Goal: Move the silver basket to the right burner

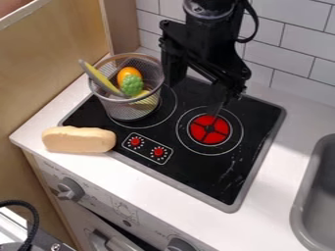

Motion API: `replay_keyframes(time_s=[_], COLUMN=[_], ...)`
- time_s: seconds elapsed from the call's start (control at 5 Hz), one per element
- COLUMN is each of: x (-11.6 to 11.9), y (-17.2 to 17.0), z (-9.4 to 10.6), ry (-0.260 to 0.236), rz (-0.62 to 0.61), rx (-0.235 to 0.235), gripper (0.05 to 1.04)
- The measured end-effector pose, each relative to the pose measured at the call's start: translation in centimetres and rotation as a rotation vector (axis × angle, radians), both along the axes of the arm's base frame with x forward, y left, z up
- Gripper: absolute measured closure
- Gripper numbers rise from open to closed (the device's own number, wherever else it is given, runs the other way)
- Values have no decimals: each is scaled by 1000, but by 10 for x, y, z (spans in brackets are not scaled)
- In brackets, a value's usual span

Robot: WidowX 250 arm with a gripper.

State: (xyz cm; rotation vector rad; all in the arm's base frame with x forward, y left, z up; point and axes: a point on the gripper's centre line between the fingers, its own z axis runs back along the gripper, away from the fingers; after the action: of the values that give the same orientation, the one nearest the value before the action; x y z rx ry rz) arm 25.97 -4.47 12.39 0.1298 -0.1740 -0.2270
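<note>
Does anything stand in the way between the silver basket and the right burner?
Nothing visible stands between the basket, on the left burner, and the right burner. Only the pincer itself hangs over the right burner's far side.

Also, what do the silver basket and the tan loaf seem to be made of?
The silver basket looks like metal wire with a grey, metallic finish: its walls are fine, see-through mesh. The tan loaf looks smooth and matte, with an even colour and no crumb texture, so probably a foam or soft plastic toy; the look leaves open which.
</note>
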Motion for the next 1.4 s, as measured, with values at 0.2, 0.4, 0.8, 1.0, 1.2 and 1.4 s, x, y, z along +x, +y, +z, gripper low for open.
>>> replay_keyframes(time_s=[0.2, 0.4, 0.8, 1.0, 1.2, 1.4], x=[-3, -2, 4, 9, 15, 21], y=[1, 16, 42, 53, 61, 68], z=[-8, -15, -18, -17, -23, -35], ry=[29, 32, 12, -11, -36, -56], rz=[-5, -34, -89, -111, -133, -169], rx=[4, -1, 12, 23, 31, 16], gripper=[89, 89, 89, 89, 89, 89])
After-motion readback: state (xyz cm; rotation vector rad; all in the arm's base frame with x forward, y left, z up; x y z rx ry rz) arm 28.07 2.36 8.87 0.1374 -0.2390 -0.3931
